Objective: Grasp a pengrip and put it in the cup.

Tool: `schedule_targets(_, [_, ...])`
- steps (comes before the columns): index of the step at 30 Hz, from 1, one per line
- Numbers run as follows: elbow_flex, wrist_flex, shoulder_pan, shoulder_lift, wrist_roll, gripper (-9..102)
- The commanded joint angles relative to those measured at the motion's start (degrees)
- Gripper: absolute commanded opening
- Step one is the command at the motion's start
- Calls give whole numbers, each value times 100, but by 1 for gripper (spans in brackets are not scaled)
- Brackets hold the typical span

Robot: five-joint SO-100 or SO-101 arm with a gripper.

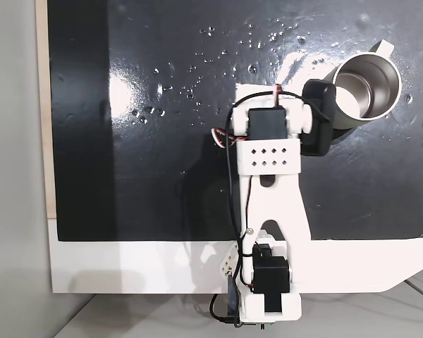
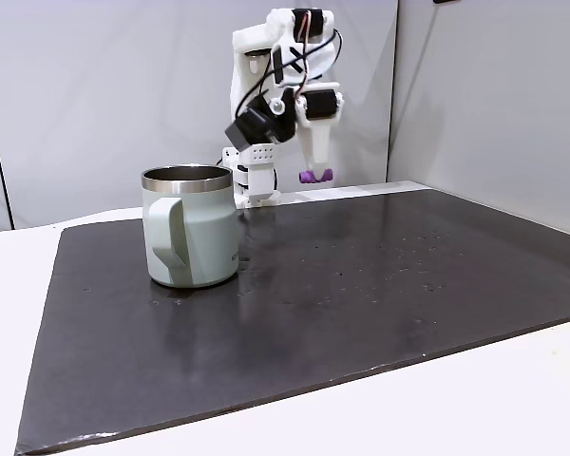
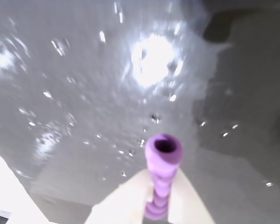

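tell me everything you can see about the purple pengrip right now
The pengrip is a small light-purple ribbed tube, soft-looking, with one open hollow end showing in the wrist view. It is pinched between the white fingers of the gripper, which hangs above the dark mat, so it touches nothing else. In a fixed view it sticks out sideways at the fingertips, behind and to the right of the cup.
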Motion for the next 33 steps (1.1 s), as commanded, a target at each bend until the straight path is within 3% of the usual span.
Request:
schedule_targets(1, [-729,580,765,369,-659,0])
schedule_targets(13, [-3533,1151,2672,-1055,-2575,0])
schedule_targets(29, [-4825,1266,2795,-1626,-3305,0])
schedule_targets(31, [-4825,1292,2795,-1626,-3287,4])
schedule_targets(33, [-4825,1336,2813,-1626,-3287,15])
